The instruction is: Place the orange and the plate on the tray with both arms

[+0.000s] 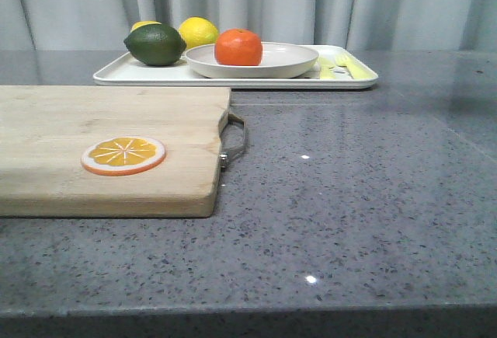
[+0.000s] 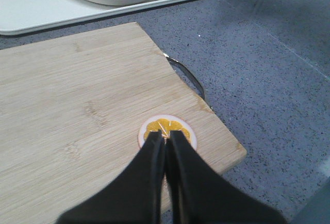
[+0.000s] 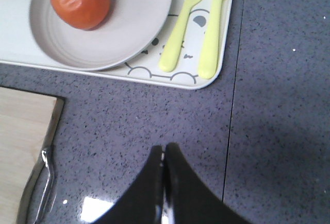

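We see a grey speckled stone countertop (image 1: 349, 198) with pale grey curtains (image 1: 311, 4) behind it. At the back lies one white tray (image 1: 116, 74); on it sits one off-white plate (image 1: 283, 62) holding one orange (image 1: 238, 47). Beside the plate on the tray we count two lemons (image 1: 198, 32) and one dark green avocado (image 1: 155, 44). One wooden cutting board (image 1: 109, 151) with a metal handle (image 1: 235, 140) carries one flat orange slice (image 1: 123, 155). Only the right wrist view shows the bear drawing (image 3: 193, 23) and clearly separates one yellow knife (image 3: 183, 23) from one yellow fork (image 3: 214, 26). The front view shows neither arm. The left gripper (image 2: 166, 144) is pinched together, empty, over the slice; the right gripper (image 3: 164, 157) is likewise closed and empty above the counter.
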`<action>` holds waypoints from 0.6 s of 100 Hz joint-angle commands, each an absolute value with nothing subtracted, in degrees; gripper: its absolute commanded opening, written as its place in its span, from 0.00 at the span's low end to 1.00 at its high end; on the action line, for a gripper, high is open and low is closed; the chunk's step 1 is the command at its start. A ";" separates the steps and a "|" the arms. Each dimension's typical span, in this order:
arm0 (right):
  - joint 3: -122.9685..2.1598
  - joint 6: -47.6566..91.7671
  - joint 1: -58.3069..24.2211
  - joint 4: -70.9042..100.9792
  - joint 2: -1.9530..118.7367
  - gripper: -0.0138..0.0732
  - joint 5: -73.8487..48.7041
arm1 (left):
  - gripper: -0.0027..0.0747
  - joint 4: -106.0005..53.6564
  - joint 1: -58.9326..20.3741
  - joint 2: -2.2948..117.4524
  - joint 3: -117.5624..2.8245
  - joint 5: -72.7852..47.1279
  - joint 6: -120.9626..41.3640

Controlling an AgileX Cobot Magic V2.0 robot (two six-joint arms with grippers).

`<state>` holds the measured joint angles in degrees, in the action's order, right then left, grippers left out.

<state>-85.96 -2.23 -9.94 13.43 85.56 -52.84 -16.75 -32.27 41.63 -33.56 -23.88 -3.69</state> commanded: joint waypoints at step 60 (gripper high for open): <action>-44.87 2.56 -10.15 13.25 38.18 0.08 -27.57 | 0.01 -17.70 -32.13 34.53 -34.35 -18.35 -3.34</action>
